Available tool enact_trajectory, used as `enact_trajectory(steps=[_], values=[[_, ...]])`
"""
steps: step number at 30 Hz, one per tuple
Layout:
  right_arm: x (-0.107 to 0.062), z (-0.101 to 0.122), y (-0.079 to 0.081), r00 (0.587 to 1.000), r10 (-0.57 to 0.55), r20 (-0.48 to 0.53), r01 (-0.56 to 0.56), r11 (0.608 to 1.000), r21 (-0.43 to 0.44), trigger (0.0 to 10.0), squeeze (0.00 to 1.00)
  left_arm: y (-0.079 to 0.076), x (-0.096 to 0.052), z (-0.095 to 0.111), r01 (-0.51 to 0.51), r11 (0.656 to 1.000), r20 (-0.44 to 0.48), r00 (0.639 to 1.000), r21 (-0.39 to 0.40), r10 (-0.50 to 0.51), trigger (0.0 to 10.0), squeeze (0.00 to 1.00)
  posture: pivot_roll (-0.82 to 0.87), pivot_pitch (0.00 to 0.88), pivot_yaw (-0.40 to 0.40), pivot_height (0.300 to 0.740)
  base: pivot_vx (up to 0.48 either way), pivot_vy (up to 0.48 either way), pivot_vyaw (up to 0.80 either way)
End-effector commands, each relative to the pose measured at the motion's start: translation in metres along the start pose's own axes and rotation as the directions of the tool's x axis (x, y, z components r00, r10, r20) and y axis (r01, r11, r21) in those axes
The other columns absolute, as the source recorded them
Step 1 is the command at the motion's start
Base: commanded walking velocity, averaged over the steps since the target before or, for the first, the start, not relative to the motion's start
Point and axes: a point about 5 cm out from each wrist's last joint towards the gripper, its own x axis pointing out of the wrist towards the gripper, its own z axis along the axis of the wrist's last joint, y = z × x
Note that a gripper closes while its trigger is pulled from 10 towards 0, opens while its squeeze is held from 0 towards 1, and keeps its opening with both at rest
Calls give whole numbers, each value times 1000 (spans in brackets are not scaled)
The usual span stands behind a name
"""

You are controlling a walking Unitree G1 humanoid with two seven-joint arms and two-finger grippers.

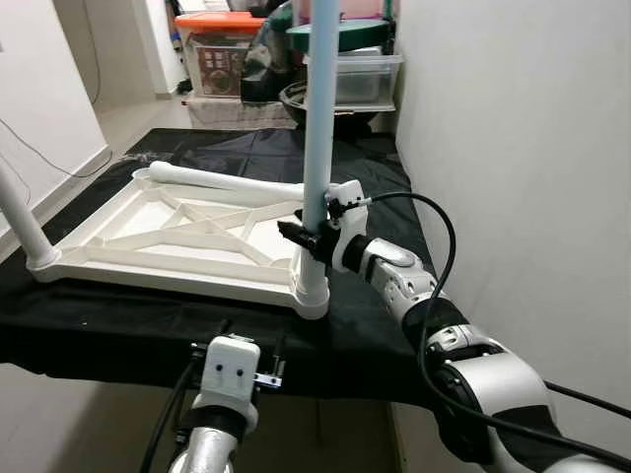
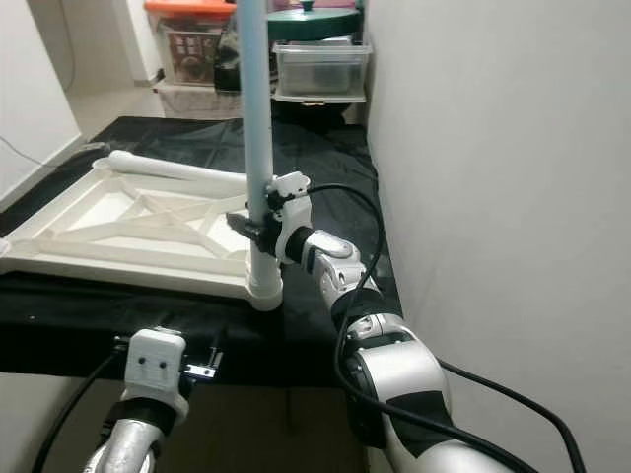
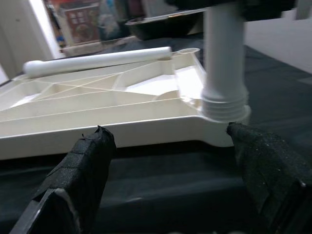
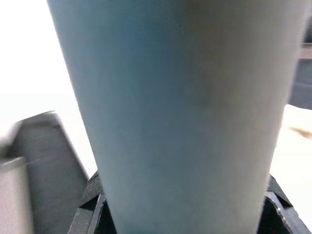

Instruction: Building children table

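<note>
- Gripping the upright pale blue table leg [image 1: 317,148] low on its shaft, the right hand [image 1: 302,236] has its black fingers closed around it just above the white threaded collar [image 1: 312,286].
- Its wrist view is taken up by the leg's smooth, matt blue-grey cylinder; the black fingers [image 4: 90,195] show only as dark edges at either side, and the rest there is blurred.
- That leg stands vertical in the near right corner socket of the white tabletop [image 1: 168,232], and its top is cut off by the frame.
- The tabletop lies upside down, a moulded plastic rectangle with a raised rim and crossing diagonal ribs on its underside.
- A second white leg [image 1: 20,212] stands tilted at the near left corner, its upper part out of frame.
- A loose white leg [image 1: 222,180], a round-ended tube, lies across the tabletop's far edge.
- The left hand [image 3: 170,161] hovers at the near edge of the desk, its two fabric-textured black fingers spread open with nothing between them, pointing at the collar.
- A black cloth [image 1: 118,325] covers the low desk, slightly wrinkled.
- A plain white wall [image 1: 513,128] runs along the right; clear plastic storage boxes [image 1: 360,79] with coloured lids are stacked behind, partly hidden by the leg.
</note>
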Motion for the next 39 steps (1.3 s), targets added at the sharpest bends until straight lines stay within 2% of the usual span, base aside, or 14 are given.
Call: enact_trajectory(steps=[1,3,6,13,14,16,17,22,23,25,28,31,33,39], values=[[-18,-12,-34,841,-542,2,538,836,106,0,0,2,-1,-3,5,1000,-14,1000,10,-5,10000,0,65,0,5,740,0,0,0],[-31,-19,-43,679,-734,-2,726,672,145,0,0,2,-1,-3,7,1000,-14,1000,14,-7,10000,0,76,0,3,740,0,0,0],[-36,-27,-42,608,-793,-35,785,594,178,0,0,3,0,-4,7,1000,-14,1000,16,-7,10000,0,81,0,-2,740,0,0,0],[-31,-32,-32,568,-821,-68,814,546,199,0,0,2,0,-3,7,1000,-11,1000,19,-7,10000,0,78,0,-3,740,0,0,0],[-26,-22,-27,603,-798,-6,783,590,200,8745,0,1,0,-3,9,1000,-13,1000,16,-9,10000,0,71,0,0,740,0,0,0],[-21,-15,-22,641,-767,41,745,634,207,10000,204,1,0,-3,11,1000,-14,1000,14,-11,10000,0,71,0,0,740,0,0,0],[-20,-14,-21,646,-762,47,740,639,209,10000,1000,1,0,-3,11,1000,-14,1000,14,-11,10000,0,71,0,0,740,0,0,0],[-18,-4,-18,693,-710,124,686,702,188,10000,1000,0,1,-3,11,1000,-13,1000,13,-10,10000,0,58,0,-7,740,0,0,0],[-18,-2,-19,716,-685,136,658,727,197,10000,0,0,1,-4,10,1000,-13,1000,11,-10,10000,0,41,0,-4,740,0,0,0],[-13,-1,-17,837,-527,150,486,840,240,10000,0,0,2,-4,14,1000,-13,1000,10,-14,10000,0,41,0,-4,740,0,0,0],[-13,-2,-16,856,-494,152,454,859,236,10000,0,0,2,-4,15,1000,-13,1000,10,-15,10000,0,41,0,-4,740,0,0,0],[-16,-3,-15,973,-172,157,130,960,248,10000,0,1,2,-4,12,1000,-13,1000,12,-12,10000,0,43,0,-2,740,0,0,0],[-16,-3,-15,973,-172,157,130,960,248,10000,0,1,2,-4,12,1000,-13,1000,12,-12,10000,0,43,0,-2,740,0,0,0],[-23,4,-3,933,344,103,-357,922,147,10000,0,1,2,-4,13,1000,-12,1000,12,-13,10000,0,48,0,1,740,0,0,0]])
